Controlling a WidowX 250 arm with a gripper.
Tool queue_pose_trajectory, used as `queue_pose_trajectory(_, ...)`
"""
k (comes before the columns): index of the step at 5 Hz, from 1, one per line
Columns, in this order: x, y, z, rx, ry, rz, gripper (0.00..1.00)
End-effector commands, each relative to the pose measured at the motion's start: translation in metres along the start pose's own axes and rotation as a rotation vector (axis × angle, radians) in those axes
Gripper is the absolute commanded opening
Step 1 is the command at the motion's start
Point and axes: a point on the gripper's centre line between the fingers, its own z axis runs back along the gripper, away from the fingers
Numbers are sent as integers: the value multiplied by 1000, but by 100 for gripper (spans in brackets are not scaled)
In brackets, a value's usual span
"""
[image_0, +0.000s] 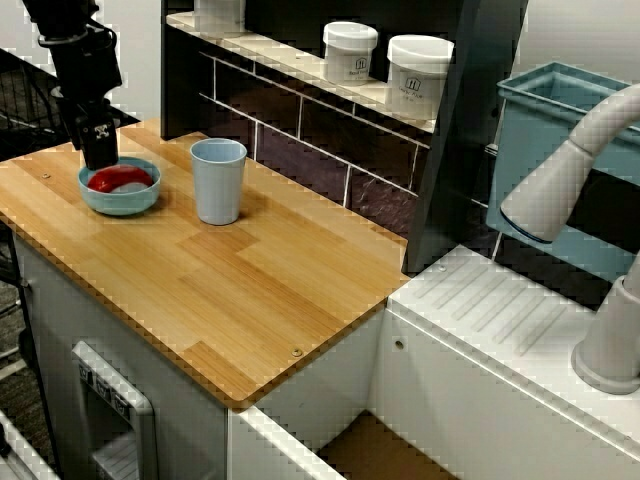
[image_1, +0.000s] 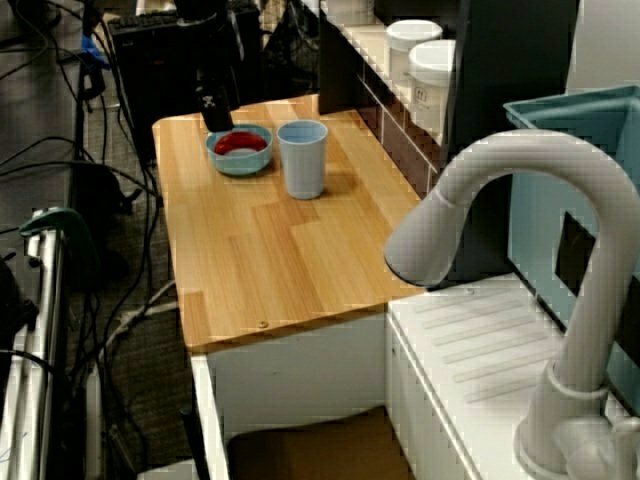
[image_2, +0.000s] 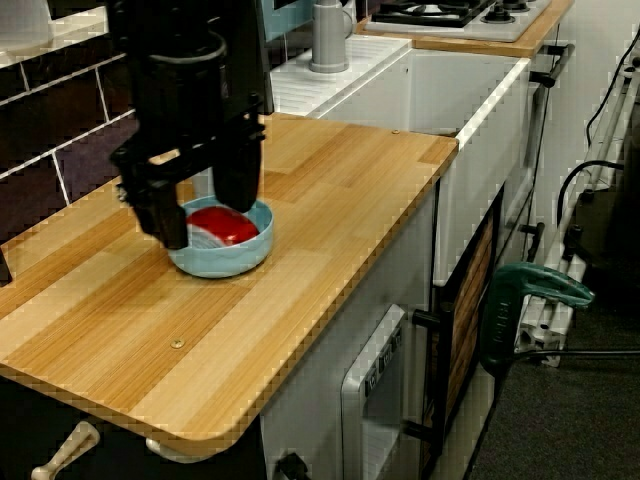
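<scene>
Fingers (image_2: 240, 185) spread over blue bowl (image_2: 225, 262) | red object (image_2: 225, 226) inside | cup (image_0: 218, 180) beside

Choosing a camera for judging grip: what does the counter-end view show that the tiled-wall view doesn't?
Only the counter-end view: the gripper open, fingers apart at the rim of the bowl; stove burners. Only the tiled-wall view: the blue cup standing clear beside the bowl. Both: gripper, bowl holding something red, wooden counter.
</scene>
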Motion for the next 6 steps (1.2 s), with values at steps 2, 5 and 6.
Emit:
queue_pose_trajectory(2,2,57,13,107,-7,88,100)
queue_pose_trajectory(5,15,68,-6,87,2,28,100)
queue_pose_trajectory(6,18,53,-6,67,4,-11,100)
